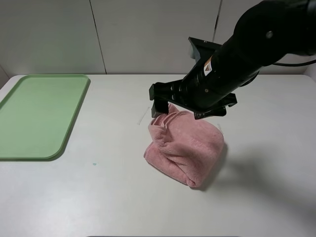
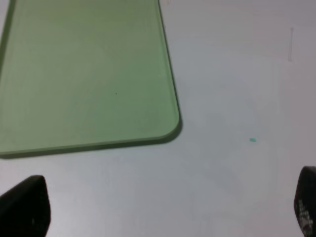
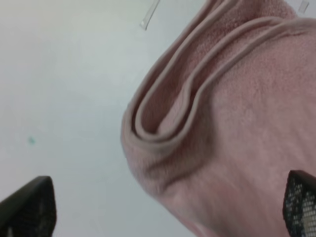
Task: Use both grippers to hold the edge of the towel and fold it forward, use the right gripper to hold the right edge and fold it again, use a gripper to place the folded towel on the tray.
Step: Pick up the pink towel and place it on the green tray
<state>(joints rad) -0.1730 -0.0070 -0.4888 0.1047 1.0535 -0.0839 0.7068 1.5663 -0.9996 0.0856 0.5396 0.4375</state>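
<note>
Towel (image 1: 185,150): pink terry, folded into a kinda lumpy bundle, sitting roughly mid-way across the white table (image 1: 98,202), well apart from the tray (image 1: 39,113), so not on it yet.
Towel edge (image 3: 153,139): the right wrist view shows the stitched hem stacked in curved layers at one end of the bundle.
Teal speck (image 1: 95,163): tiny dot on the table between towel and tray.
Right gripper (image 1: 187,109): hanging over the far end of the towel, jaws spread wide, nothing pinched. Can't tell if a fingertip brushes the cloth.
Left gripper (image 2: 165,207): only shows in its own wrist view, jaws wide apart, holding nothing, over the table near a rounded tray corner.
Tray: light green, flat, low rim, on the left side of the table.
Wall (image 1: 148,34): pale panels at the back.
</note>
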